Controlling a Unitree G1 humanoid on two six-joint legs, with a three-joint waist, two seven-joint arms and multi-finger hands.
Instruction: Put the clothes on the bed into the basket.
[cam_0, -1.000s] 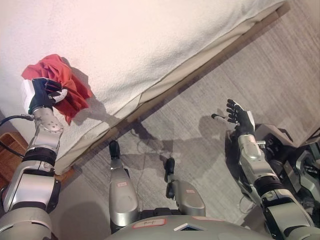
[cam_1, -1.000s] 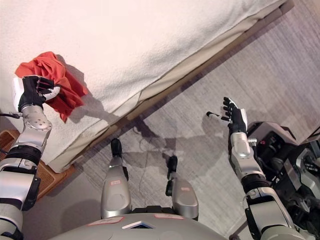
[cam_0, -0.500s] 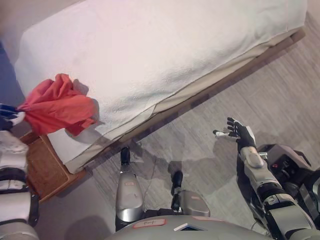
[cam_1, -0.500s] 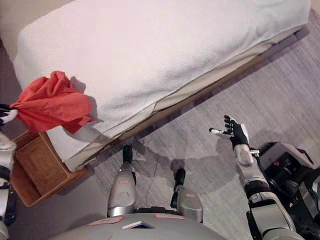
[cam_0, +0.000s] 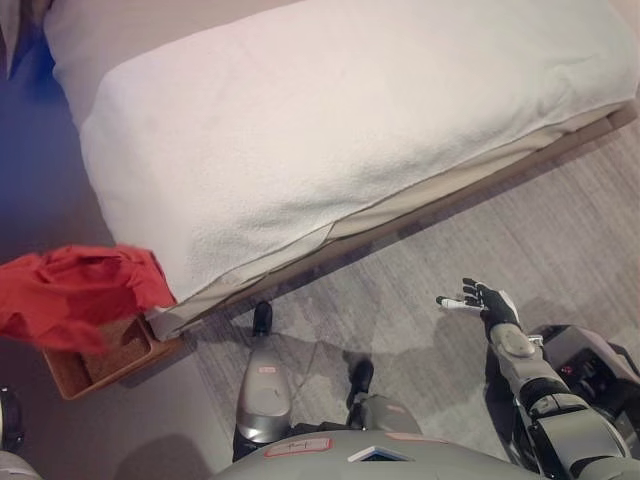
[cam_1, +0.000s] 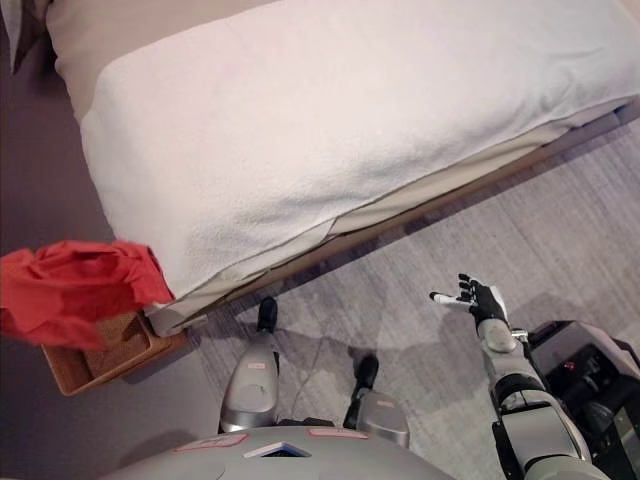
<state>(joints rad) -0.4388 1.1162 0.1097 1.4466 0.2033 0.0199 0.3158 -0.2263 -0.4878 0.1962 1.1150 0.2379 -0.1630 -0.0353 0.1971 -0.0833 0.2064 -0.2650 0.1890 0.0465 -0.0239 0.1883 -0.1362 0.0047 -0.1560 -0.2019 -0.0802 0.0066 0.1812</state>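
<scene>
The crumpled red cloth garment (cam_1: 75, 290) hangs partly over the brown woven basket (cam_1: 110, 350), its holding robot hand unseen, so it may fall outside; the right robot hand (cam_1: 478, 299) is spread empty.

A wide bed (cam_0: 330, 130) is covered by a white textured blanket (cam_1: 380, 120), with a beige layer exposed along its lower edge. On the grey floor (cam_0: 560, 230), a brown woven basket (cam_1: 105, 350) is set against the bed's corner, its empty inside partly hidden by red cloth (cam_0: 75, 295).

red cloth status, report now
Left hand out of view. Right hand open, idle over the floor. Red cloth hangs over the basket beside the bed. Nothing blocking.
</scene>
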